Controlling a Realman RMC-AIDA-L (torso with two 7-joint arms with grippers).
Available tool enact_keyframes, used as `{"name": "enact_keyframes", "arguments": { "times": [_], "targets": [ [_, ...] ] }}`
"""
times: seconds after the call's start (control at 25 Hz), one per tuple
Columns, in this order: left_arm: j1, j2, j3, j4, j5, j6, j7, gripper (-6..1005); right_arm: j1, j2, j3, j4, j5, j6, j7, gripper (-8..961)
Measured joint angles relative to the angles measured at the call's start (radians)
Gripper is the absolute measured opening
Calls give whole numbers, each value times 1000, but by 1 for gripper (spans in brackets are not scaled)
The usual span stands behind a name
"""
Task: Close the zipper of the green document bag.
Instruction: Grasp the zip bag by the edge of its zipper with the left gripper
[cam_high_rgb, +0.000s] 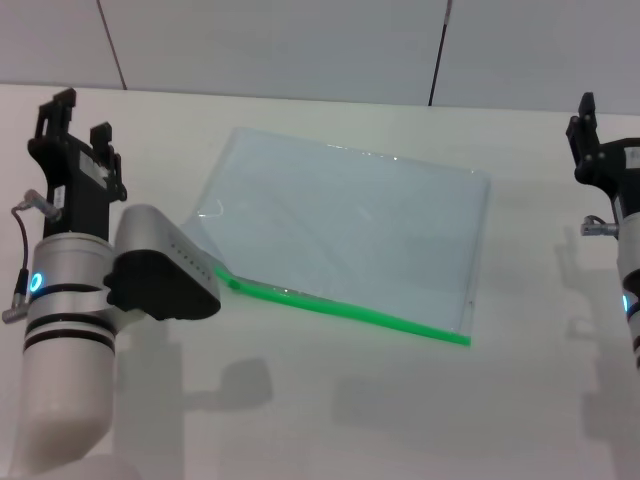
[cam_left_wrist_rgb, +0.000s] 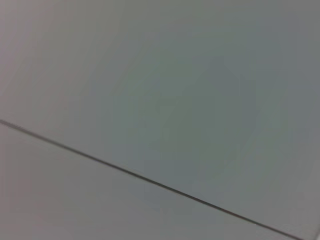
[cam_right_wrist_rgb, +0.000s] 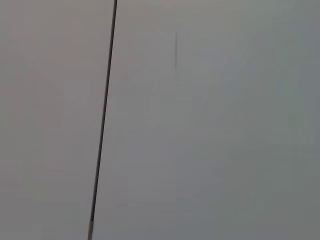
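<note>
Bag (cam_high_rgb: 345, 235) flat mid-counter (cam_high_rgb: 330, 410), zipper (cam_high_rgb: 345, 308) along near edge; left end effector (cam_high_rgb: 75, 125) raised beside it, parted; right end effector (cam_high_rgb: 585, 125) raised, open; pin bag, then draw slider steadily.

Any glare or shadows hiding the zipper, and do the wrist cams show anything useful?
Head view: soft even light, faint arm shadows on the table short of the bag; the zipper reads clearly, with slight sheen along the bag's far edge. Left wrist view and right wrist view: only plain grey panels with a dark seam, nothing of the task.
</note>
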Motion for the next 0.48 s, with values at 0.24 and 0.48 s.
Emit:
{"name": "enact_keyframes", "arguments": {
  "times": [0.24,0.48],
  "targets": [
    [5,0,0,2,-29,90,158,559,3,0,0,2,25,0,-5,734],
    [7,-1,0,5,-54,137,218,559,3,0,0,2,27,1,-5,734]
  ]
}}
